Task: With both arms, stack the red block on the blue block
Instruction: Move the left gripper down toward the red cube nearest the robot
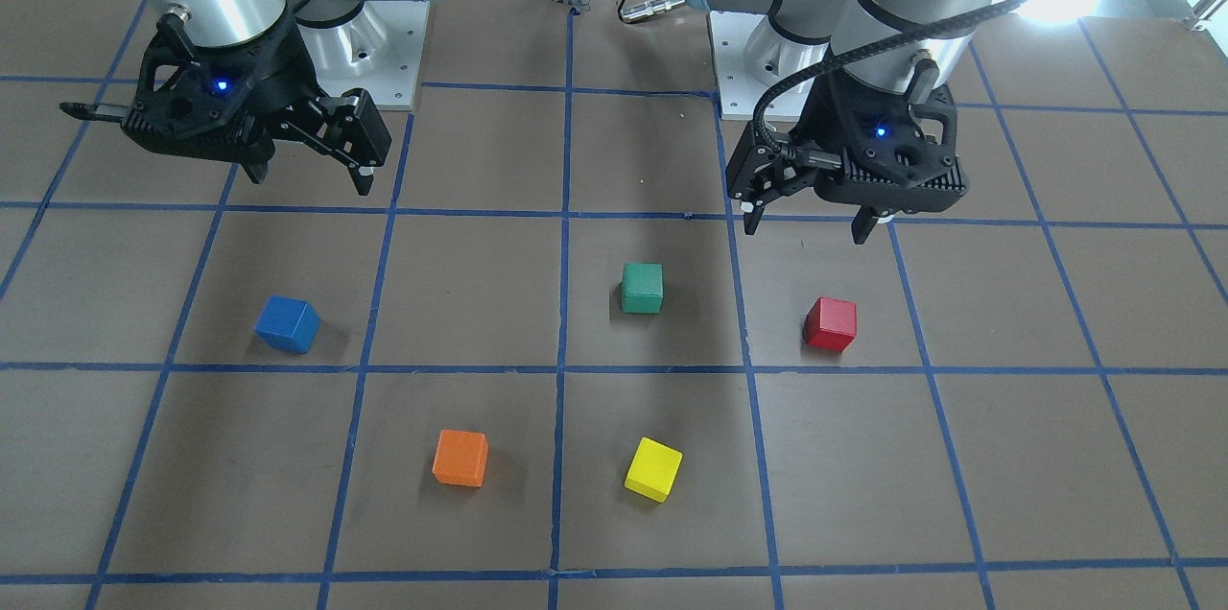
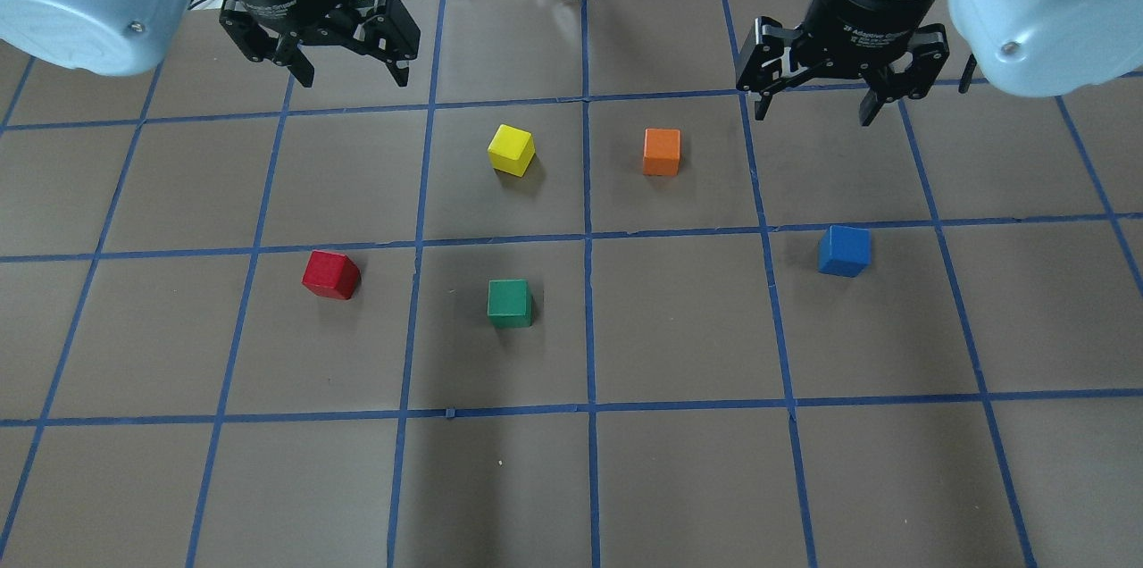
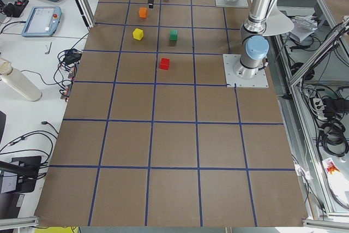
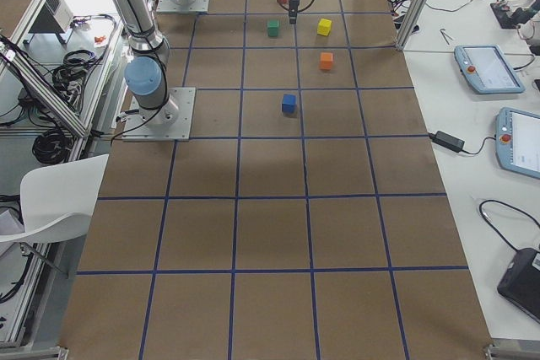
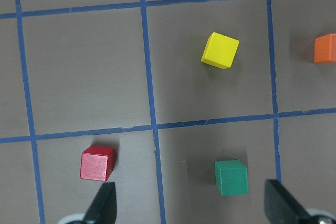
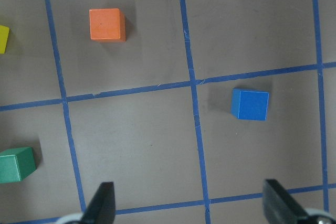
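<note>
Nothing has been picked up yet, so the task looks to be at its opening step, the reach for the red block (image 2: pixel 330 274). The block rests on the table (image 2: pixel 679 327) on the half toward the left end, roughly midway between the robot-side edge and the operators' edge. The blue block (image 2: pixel 844 250) sits well apart from it on the half toward the right end. The green block (image 2: pixel 509 303) lies between them, and the yellow block (image 2: pixel 512 149) and orange block (image 2: pixel 662 152) lie nearer the operators' edge. The left end effector (image 2: pixel 353 77) hangs above the table with its jaws spread wide and nothing between them. The right end effector (image 2: pixel 813 114) is likewise released and empty, high over its own half. The left one is the closer to the red block, so the next move probably falls to it: centre over the cube, turn the wrist to match its faces, which sit skewed to the taped grid, then descend and clench. The carry toward the blue block passes near the green cube, so it calls for height. The right arm would likely take the cube over or steady the blue one.
</note>
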Robot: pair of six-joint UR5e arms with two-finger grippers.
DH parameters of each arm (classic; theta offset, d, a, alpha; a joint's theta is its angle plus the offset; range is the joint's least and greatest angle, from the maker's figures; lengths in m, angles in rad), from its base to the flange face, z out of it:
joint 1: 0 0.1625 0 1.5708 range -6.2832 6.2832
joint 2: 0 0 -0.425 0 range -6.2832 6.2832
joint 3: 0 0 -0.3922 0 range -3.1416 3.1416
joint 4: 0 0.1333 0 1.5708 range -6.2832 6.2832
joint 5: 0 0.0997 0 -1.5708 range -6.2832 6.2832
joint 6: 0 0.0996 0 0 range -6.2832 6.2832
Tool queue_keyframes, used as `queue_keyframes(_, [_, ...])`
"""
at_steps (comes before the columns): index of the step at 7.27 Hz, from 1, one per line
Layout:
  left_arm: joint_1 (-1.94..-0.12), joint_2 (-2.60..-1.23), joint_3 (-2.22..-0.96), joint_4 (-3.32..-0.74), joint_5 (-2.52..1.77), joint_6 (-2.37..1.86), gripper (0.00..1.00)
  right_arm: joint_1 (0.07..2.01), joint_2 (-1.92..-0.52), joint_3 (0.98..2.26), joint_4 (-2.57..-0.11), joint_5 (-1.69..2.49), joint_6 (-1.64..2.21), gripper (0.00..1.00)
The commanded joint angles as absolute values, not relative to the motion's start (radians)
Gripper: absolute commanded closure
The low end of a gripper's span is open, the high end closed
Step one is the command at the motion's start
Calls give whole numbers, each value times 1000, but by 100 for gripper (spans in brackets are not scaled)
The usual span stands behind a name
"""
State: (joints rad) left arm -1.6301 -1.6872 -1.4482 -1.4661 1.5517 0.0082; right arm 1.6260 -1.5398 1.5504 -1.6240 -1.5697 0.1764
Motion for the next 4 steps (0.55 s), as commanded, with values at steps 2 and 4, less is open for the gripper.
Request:
queue_keyframes(2, [-1628,-1683,-1454,-1456,1551,14,0,1626,-1540,1554,-1623,-1572,176,0])
queue_keyframes(4, [-1626,-1671,-1515,-1439,1551,15,0,1626,-1542,1552,-1623,-1575,176,0])
